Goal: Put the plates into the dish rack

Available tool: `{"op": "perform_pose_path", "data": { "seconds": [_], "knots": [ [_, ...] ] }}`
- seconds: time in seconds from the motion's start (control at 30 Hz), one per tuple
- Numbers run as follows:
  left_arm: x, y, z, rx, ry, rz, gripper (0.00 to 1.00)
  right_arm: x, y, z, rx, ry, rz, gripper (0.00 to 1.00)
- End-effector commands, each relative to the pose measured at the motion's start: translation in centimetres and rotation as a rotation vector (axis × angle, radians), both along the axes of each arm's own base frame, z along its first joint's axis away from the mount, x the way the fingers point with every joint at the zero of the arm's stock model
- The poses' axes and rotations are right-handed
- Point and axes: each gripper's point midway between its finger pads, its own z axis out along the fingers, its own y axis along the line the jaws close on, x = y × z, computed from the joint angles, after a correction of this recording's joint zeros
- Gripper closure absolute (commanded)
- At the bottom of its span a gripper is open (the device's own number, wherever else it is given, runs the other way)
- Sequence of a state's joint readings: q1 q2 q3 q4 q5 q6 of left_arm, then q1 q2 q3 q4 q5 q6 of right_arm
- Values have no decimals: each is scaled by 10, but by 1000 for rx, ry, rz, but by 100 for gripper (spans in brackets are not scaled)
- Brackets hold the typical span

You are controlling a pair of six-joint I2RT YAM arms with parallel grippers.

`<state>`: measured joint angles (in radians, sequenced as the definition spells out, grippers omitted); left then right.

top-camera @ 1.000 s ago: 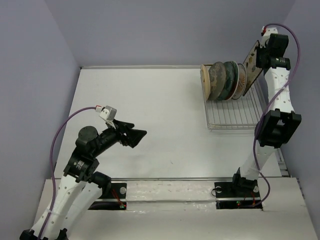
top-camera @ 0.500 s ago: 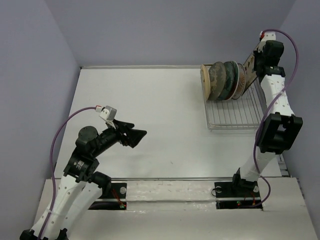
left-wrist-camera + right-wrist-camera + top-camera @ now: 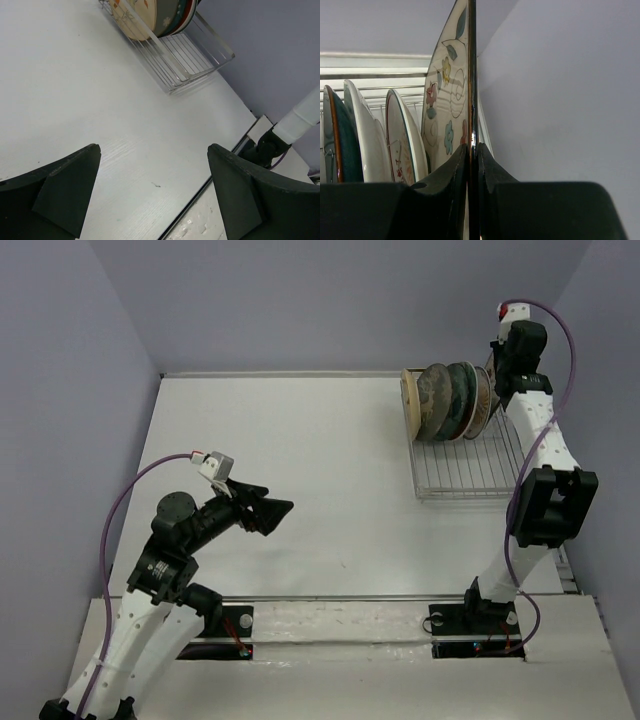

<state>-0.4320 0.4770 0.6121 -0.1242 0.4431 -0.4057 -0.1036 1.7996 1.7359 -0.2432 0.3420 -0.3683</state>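
Observation:
My right gripper (image 3: 503,358) is shut on the top edge of the square cream floral plate (image 3: 447,100) and holds it upright, edge-on between the fingers (image 3: 447,175). It stands at the right end of a row of round plates (image 3: 450,400) in the silver wire dish rack (image 3: 470,465). In the right wrist view a cream plate with red marks (image 3: 402,142), a white plate (image 3: 365,142) and a dark teal plate (image 3: 332,135) stand to its left. My left gripper (image 3: 272,510) is open and empty, high over the bare table, far from the rack (image 3: 192,57).
The rack sits at the table's back right corner, close to the purple right wall (image 3: 610,390). Its front half (image 3: 465,475) holds no plates. The table's front edge rail (image 3: 215,175) and the right arm's base (image 3: 270,147) show in the left wrist view.
My right gripper has moved left towards the row, bringing the square plate from a tilted pose beside the rack to upright against the other plates. The left arm has not moved.

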Motion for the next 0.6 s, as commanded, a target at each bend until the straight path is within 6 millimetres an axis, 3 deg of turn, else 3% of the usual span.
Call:
{"op": "perform_pose_path", "data": {
  "seconds": [0.0,0.27,0.57],
  "knots": [
    [1,-3,5,-8,-19,-15,1,-25,-27,163,-181,-441,-100,93],
    [1,-1,6,-11,-24,-10,1,-27,-26,166,-222,-413,-83,93],
    [1,-2,5,-12,-22,-13,1,-37,-23,193,-225,-466,-76,93]
  ]
}}
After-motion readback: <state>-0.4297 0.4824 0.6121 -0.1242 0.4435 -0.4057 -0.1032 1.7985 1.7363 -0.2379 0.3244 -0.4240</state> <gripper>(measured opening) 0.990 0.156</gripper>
